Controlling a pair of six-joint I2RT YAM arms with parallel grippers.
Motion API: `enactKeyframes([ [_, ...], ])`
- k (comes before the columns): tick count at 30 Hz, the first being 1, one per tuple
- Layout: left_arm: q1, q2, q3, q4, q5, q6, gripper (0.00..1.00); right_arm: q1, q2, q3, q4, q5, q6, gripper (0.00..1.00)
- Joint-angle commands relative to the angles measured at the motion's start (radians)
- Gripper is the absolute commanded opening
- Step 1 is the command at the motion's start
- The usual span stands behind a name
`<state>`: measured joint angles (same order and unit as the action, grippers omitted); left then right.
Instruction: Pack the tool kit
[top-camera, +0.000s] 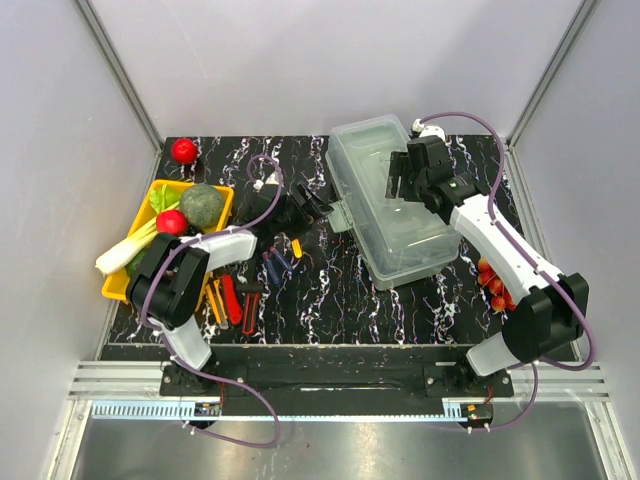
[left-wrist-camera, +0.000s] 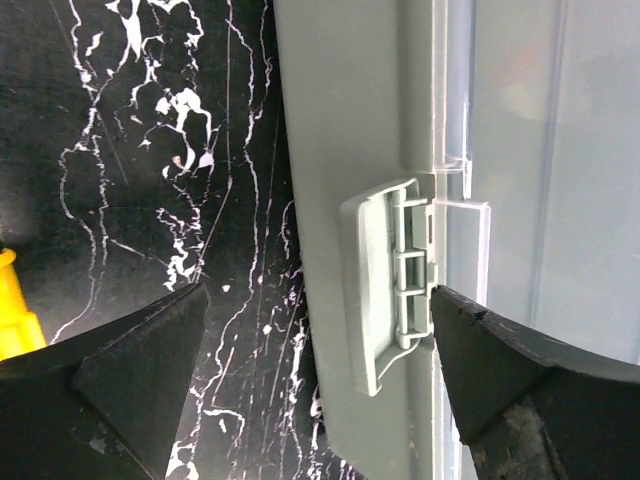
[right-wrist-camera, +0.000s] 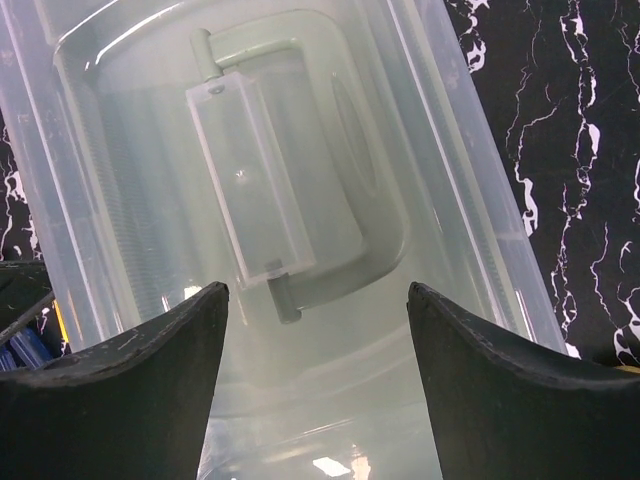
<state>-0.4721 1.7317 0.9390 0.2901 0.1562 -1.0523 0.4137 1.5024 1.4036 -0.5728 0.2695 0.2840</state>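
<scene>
Toolbox (top-camera: 395, 205) sits shut at one o'clock on the surface (top-camera: 330, 290). Left end effector (left-wrist-camera: 318, 295), spread wide, straddles its latch (left-wrist-camera: 385, 280), already unclipped; right end effector (right-wrist-camera: 317, 290) hovers wide over the lid handle (right-wrist-camera: 260, 190), ready to lift.

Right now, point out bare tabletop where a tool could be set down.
Front centre of the table, between hand tools and toolbox; back strip between red ball and toolbox. Crowded beside the yellow tray.
</scene>
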Motion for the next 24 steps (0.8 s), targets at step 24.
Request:
enactKeyframes([
  [24,0.006,-0.267,0.095,-0.134,-0.112,0.273,0.96,-0.148,0.021,-0.075,0.078,-0.37,0.521,0.76],
])
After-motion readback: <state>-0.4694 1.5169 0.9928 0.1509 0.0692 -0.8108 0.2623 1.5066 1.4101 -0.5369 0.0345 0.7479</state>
